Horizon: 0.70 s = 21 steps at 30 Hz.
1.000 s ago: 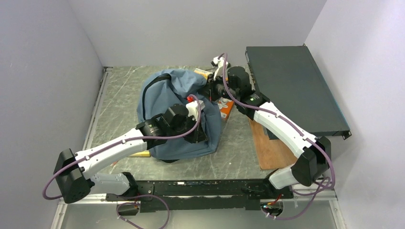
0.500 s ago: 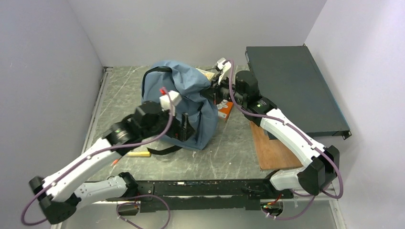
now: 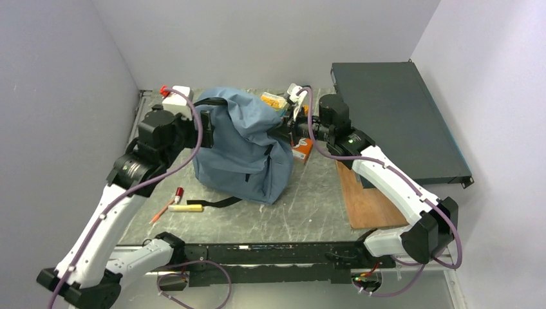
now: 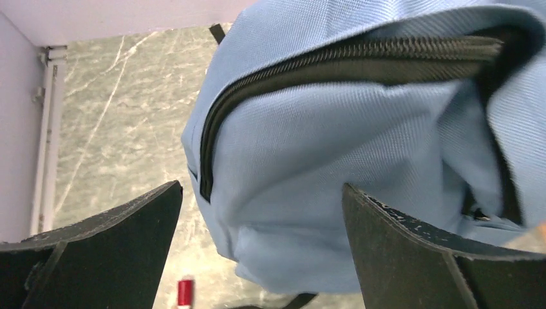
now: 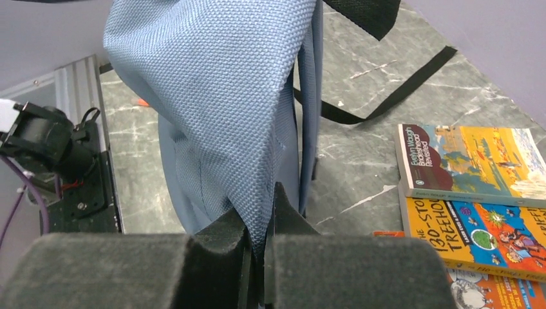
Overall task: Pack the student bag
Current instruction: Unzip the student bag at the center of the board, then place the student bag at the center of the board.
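Student bag [image 3: 241,148] upright, fabric edge pinched in right end effector [image 5: 259,222]

A robotics lab cell. Plain pale walls [image 3: 257,38] enclose a marbled grey table [image 3: 309,206]; a black mounting rail [image 3: 277,248] edges it.
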{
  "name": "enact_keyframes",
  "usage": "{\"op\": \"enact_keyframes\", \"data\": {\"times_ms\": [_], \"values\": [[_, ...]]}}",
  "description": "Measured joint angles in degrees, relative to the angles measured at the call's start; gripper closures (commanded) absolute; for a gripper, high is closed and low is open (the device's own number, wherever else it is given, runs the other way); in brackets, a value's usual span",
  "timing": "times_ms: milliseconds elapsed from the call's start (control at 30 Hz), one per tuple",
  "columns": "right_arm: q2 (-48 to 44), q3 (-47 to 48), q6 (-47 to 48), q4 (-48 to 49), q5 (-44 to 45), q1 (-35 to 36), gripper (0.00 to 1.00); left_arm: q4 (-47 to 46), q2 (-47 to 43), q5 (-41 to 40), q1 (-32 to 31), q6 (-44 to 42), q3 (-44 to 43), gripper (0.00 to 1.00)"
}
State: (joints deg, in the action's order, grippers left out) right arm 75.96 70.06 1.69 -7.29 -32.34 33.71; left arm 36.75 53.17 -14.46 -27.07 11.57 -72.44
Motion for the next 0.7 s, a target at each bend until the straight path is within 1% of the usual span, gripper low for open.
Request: {"op": "enact_keyframes", "data": {"times_ms": [67, 100, 133, 200, 267, 300, 367, 400, 433, 467, 500, 567, 600, 633, 667, 700], "values": [[0.0, 0.4, 0.9, -0.9, -1.4, -0.1, 1.00, -2.0, 2.2, 0.7, 0.6, -3.1, 0.4, 0.00], [0.0, 0.6, 1.3, -1.5, -1.9, -0.1, 1.00, -3.5, 2.9, 1.8, 0.8, -4.7, 1.0, 0.02], [0.1, 0.9, 1.6, -2.2, -2.4, -0.1, 1.00, -5.1, 3.4, 3.8, 0.9, -6.9, 2.0, 0.07], [0.2, 1.5, 2.0, -3.3, -3.0, -0.2, 1.00, -6.4, 3.9, 7.0, 0.9, -9.7, 2.9, 0.27], [0.2, 1.6, 2.2, -3.6, -3.0, -0.3, 1.00, -7.1, 4.6, 9.5, 0.9, -12.2, 2.9, 0.50], [0.2, 1.6, 2.2, -3.7, -2.9, -0.3, 1.00, -7.3, 4.9, 10.1, 0.9, -12.8, 2.9, 0.63], [0.2, 1.7, 2.0, -3.9, -2.7, -0.4, 1.00, -7.5, 5.7, 10.3, 1.0, -14.4, 2.9, 0.93], [0.2, 1.7, 1.8, -3.9, -2.6, -0.4, 1.00, -7.5, 6.1, 10.3, 1.2, -15.3, 2.9, 1.00], [0.2, 1.7, 1.5, -3.9, -2.2, -0.4, 1.00, -7.6, 6.4, 10.4, 1.3, -15.5, 2.9, 1.00], [0.3, 1.8, 1.0, -3.9, -1.7, -0.4, 0.95, -7.6, 6.6, 10.4, 1.4, -15.8, 2.9, 1.00], [0.5, 2.1, 0.5, -4.3, -0.7, -0.4, 0.82, -7.8, 6.7, 10.5, 1.4, -16.0, 3.0, 1.00], [1.1, 3.4, -1.3, -5.5, 1.6, -0.4, 0.64, -9.1, 6.4, 10.4, 1.4, -16.4, 3.8, 1.00], [1.4, 4.1, -2.3, -6.2, 2.9, -0.4, 0.49, -10.0, 6.1, 10.1, 1.4, -16.5, 4.6, 1.00], [1.7, 5.1, -3.4, -7.2, 5.1, -0.3, 0.30, -10.8, 5.6, 9.7, 1.4, -16.5, 5.5, 1.00], [1.9, 6.1, -4.7, -8.2, 7.2, -0.1, 0.23, -12.0, 4.8, 9.4, 1.4, -16.5, 6.8, 1.00], [1.9, 6.6, -6.2, -8.8, 9.3, 0.2, 0.18, -13.1, 3.8, 8.9, 1.4, -16.5, 8.2, 1.00]]}}
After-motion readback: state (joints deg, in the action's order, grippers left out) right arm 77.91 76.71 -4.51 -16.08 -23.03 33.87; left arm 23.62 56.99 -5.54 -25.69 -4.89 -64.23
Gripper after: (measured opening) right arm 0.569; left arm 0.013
